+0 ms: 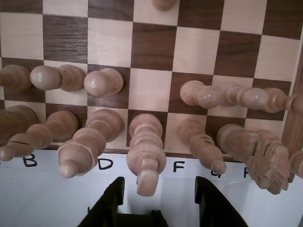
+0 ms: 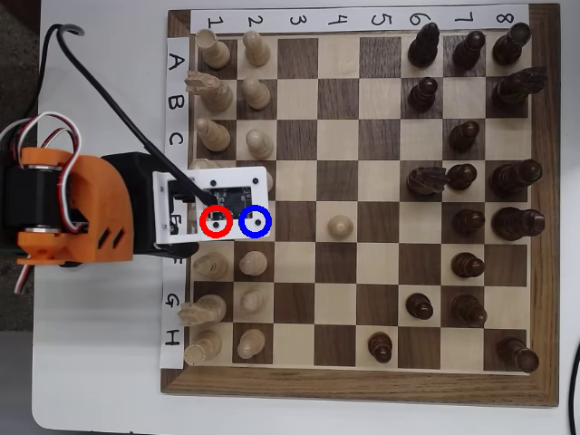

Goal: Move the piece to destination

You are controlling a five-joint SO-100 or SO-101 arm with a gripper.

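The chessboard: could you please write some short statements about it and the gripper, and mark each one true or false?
1. The gripper is open. True.
2. A pawn stands on the destination. False: in the wrist view this light square, just ahead of the piece, is bare.
3. In the overhead view the dark pieces stand on the left side. False: they stand on the right side.
4. One pale pawn stands alone near the board's middle. True.

I see dark brown wooden chess pieces [image 2: 468, 136] crowding the checkered wooden board's [image 2: 358, 385] right columns overhead, a lone pale ball-headed pawn [image 2: 339, 227] mid-board, white letter labels [image 2: 175, 104] along its left edge, all on a white bench [image 2: 91, 362].
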